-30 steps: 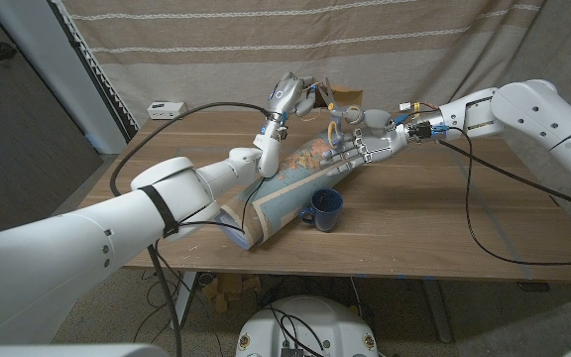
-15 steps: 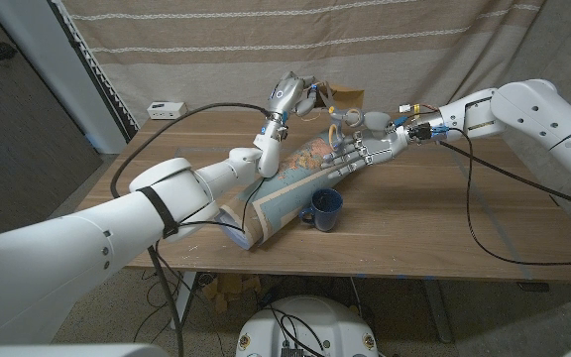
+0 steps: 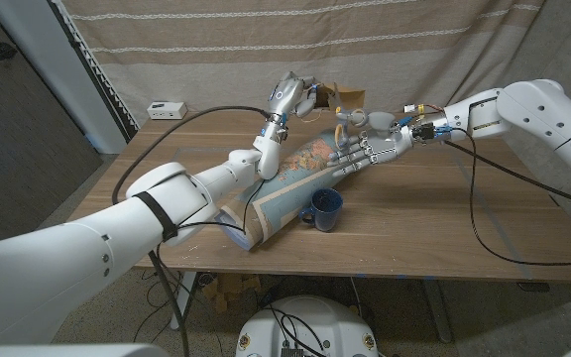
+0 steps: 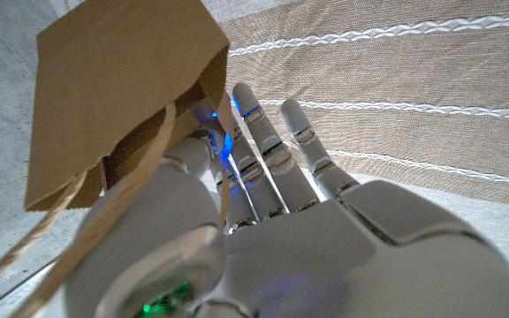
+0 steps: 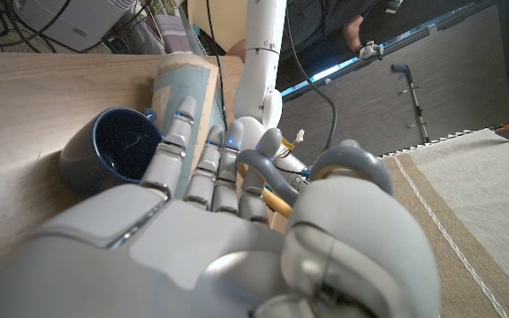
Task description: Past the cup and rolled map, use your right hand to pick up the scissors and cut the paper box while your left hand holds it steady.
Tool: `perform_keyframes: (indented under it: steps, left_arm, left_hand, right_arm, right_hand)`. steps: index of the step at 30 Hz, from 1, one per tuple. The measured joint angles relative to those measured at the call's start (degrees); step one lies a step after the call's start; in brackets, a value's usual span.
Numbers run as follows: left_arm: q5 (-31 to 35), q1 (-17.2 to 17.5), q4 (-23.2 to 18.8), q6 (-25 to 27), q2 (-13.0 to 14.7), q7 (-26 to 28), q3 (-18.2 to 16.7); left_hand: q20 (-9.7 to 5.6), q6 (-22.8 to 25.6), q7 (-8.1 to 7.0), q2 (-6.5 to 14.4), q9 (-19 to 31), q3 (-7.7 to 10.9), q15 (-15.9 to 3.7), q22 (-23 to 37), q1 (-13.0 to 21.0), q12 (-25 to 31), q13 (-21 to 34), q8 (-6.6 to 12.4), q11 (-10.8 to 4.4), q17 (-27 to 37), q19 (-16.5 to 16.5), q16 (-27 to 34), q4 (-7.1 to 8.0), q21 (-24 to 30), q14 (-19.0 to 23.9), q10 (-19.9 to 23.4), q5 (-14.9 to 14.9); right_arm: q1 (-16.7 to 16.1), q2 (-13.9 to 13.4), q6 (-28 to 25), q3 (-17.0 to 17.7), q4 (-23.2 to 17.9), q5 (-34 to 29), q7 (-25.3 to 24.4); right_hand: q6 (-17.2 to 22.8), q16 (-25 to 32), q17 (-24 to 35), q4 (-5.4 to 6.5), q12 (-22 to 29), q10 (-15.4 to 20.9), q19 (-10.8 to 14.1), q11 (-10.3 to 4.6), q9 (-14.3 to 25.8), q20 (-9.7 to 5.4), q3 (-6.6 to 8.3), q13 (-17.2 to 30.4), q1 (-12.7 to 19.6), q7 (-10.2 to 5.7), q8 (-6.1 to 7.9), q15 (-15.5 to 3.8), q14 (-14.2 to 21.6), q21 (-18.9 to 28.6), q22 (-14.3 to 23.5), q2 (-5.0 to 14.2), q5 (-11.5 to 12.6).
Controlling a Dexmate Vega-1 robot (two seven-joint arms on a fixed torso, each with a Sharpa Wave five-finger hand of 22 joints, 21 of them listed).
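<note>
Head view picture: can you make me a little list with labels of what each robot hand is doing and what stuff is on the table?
left robot hand: holds up the brown paper box with string handles, at the far side of the table
right robot hand: grips the scissors by the grey handles, near the box
rolled map: lies slanted on the table
cup: dark blue, upright beside the map's near end
cutting: not yet visible

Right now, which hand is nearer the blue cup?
Right. The right hand hovers just behind the cup; the left hand holds the paper box farther back.
</note>
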Motion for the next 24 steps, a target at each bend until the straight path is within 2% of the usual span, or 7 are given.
perform_keyframes:
  steps: [24]
  left_arm:
    - [8.3, 3.0, -3.9, -0.5, 0.1, 0.0, -7.3]
  left_hand:
    - [0.01, -0.3, -0.06, 0.0, -0.5, 0.07, 0.42, -0.7, 0.0, 0.1, 0.0, 0.13, 0.00, 0.0, -0.6, 0.0, -0.07, 0.4, -0.4, 0.0, -0.1]
  right_arm:
    - [-0.9, -0.9, -1.1, 0.6, -0.1, 0.7, -2.7]
  right_hand:
    - [0.0, 0.0, -0.3, 0.00, -0.4, 0.0, 0.3, 0.00, 0.1, 0.32, 0.00, 0.3, 0.0, 0.00, 0.00, 0.00, 0.0, -0.4, 0.0, 0.00, 0.0]
